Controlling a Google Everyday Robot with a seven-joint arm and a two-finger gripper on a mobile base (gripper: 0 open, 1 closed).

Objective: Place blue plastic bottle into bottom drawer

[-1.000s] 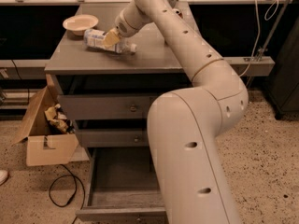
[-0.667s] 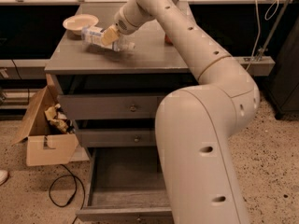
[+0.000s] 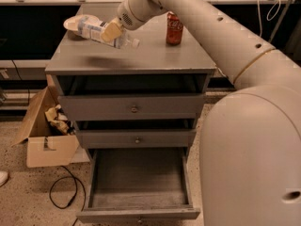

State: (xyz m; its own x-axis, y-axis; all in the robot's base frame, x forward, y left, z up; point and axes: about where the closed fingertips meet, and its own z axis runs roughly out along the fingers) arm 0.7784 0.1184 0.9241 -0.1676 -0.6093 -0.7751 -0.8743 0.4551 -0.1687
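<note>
One gripper [image 3: 112, 32] above cabinet [image 3: 155, 56], one bottle [image 3: 91, 28], one can [image 3: 174, 28], three drawers [image 3: 134, 108], one box [image 3: 44, 147]

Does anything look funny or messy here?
The bottle hangs sideways above the cabinet, held by the gripper. The bottom drawer sticks out, wide open. A box on the floor holds crumpled scraps.

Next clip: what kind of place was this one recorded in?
Probably a lab or workshop test area, not a home: a plain grey drawer cabinet, an open cardboard box of scraps and a loose cable on speckled floor. The gripper holds the blue plastic bottle above the cabinet top.
</note>
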